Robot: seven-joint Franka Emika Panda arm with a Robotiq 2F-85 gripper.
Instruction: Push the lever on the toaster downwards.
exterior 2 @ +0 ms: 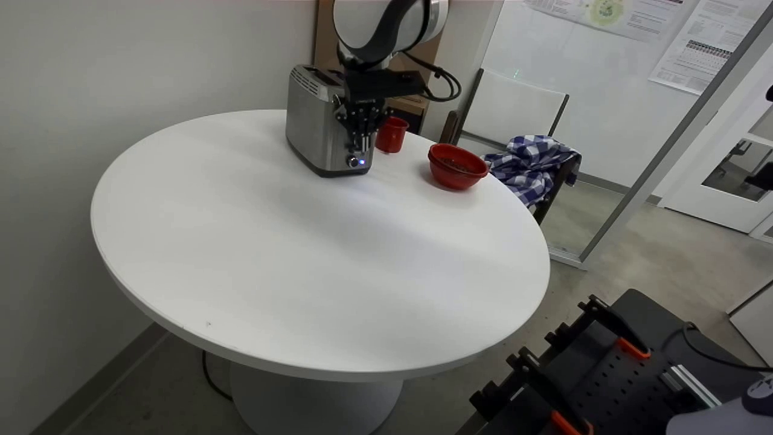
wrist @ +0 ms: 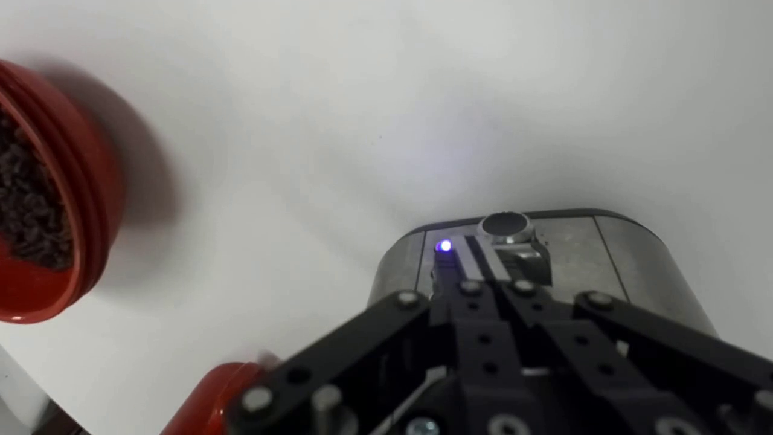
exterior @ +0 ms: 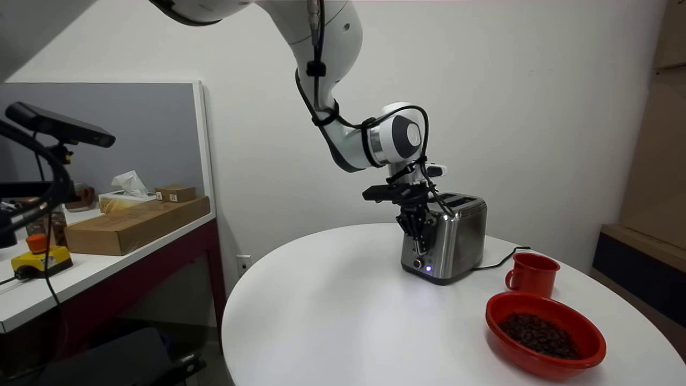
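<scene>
The silver toaster [exterior: 465, 241] stands on the white round table near the wall; it also shows in an exterior view [exterior 2: 310, 124] and in the wrist view [wrist: 574, 251]. My gripper [exterior: 422, 247] points down in front of the toaster's control face, its fingers together with nothing seen between them. In the wrist view the fingertips [wrist: 481, 258] lie close to the round knob [wrist: 506, 225] and a lit blue-purple light [wrist: 444, 246]. A dark, shiny-edged part just beside the fingertips may be the lever; the fingers partly cover it. I cannot tell whether they touch it.
A red mug [exterior: 537, 276] stands beside the toaster. A red bowl [exterior: 544, 367] of dark beans stands near the table edge. The toaster's black cord [exterior: 501, 264] runs behind toward the mug. The wall is close behind the toaster.
</scene>
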